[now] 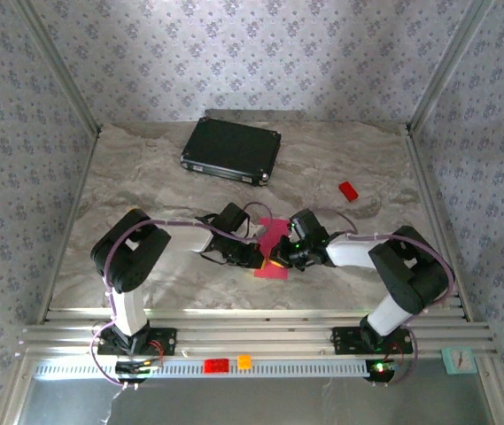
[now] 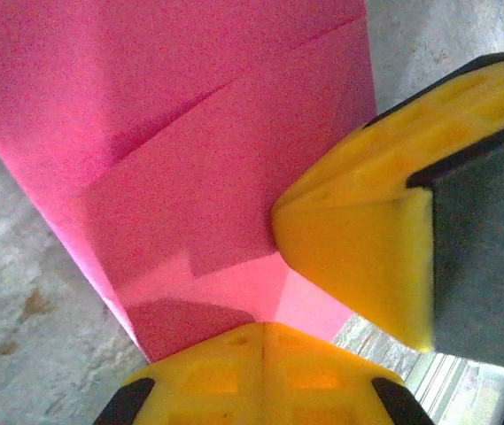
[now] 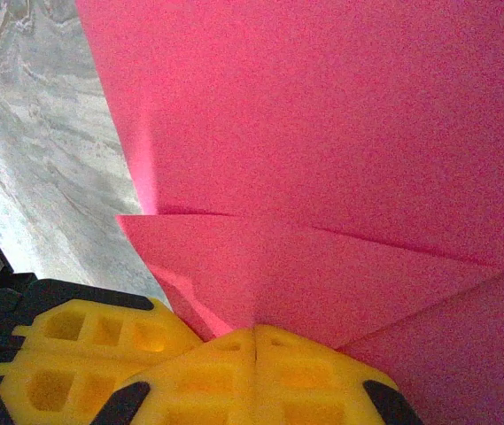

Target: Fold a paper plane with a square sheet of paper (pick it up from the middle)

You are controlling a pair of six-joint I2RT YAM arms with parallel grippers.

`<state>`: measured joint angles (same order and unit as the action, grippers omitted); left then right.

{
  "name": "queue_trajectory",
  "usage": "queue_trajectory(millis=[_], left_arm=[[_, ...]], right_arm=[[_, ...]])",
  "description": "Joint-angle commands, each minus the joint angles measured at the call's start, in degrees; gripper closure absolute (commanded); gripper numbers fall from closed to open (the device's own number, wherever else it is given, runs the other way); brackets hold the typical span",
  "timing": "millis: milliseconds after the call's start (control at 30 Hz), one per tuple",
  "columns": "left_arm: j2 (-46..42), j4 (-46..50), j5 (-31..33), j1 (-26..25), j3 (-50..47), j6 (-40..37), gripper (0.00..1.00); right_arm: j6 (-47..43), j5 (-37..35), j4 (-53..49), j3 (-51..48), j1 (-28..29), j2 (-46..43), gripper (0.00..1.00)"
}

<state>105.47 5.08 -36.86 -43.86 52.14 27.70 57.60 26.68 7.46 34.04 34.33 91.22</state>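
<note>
**Both pairs of fingers pinched shut on the pink sheet**

My left fingers point(image 1: 258, 257) and my right fingers point(image 1: 281, 258) meet at the middle of the desk point(image 1: 145, 177), toward its near edge, tips almost nose to nose. The square sheet of paper point(image 1: 272, 237) sits between them.

From my left wrist, my left fingers point(image 2: 265, 372) are pressed flat together with no gap at the seam. The sheet point(image 2: 189, 133) rises straight out of that seam, so I have an edge of it clamped. Slanting creases run across it, and one folded flap overlaps another. One yellow pad of my right fingers point(image 2: 358, 239) pushes in from the right and touches the paper just beside my own grip.

From my right wrist it is much the same. My right fingers point(image 3: 256, 376) are fully closed on the sheet point(image 3: 322, 115), which fans out above them. A pointed, triangular flap lies folded across its lower part. The yellow pad of my left fingers point(image 3: 83, 350) sits just to the left of mine, by the paper's corner.

I cannot tell whether the far part of the sheet rests on the desk or is lifted clear.

Further back lies a black case point(image 1: 231, 149), well apart from the paper. A small red block point(image 1: 348, 190) lies off to the right.
</note>
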Motion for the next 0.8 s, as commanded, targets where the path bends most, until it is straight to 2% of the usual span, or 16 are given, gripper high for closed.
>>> queue_trajectory(millis=[0,200,333,467,600,767], left_arm=[[3.0,3.3,2.4,-0.2,-1.9,-0.7,1.00],[3.9,2.9,2.4,-0.3,-2.9,-0.8,1.00],[3.5,2.9,2.7,-0.4,-2.9,-0.6,1.00],[3.4,2.7,2.7,-0.4,-2.6,-0.2,1.00],[3.2,2.8,2.6,-0.5,-2.3,0.0,1.00],[3.3,2.8,2.3,-0.5,-2.4,0.1,1.00]], right_arm=[[-0.2,-2.4,-1.8,-1.4,-3.3,-1.1,1.00],[-3.1,-2.4,-6.5,0.6,-6.3,-4.5,1.00],[-3.6,-2.3,-6.7,2.6,-4.8,-4.9,1.00],[-3.5,-1.7,-6.2,4.9,-2.1,-1.7,1.00],[-2.4,-4.2,-5.9,3.0,-1.8,0.5,1.00],[-1.7,-3.1,-2.1,-1.2,-4.6,0.0,1.00]])
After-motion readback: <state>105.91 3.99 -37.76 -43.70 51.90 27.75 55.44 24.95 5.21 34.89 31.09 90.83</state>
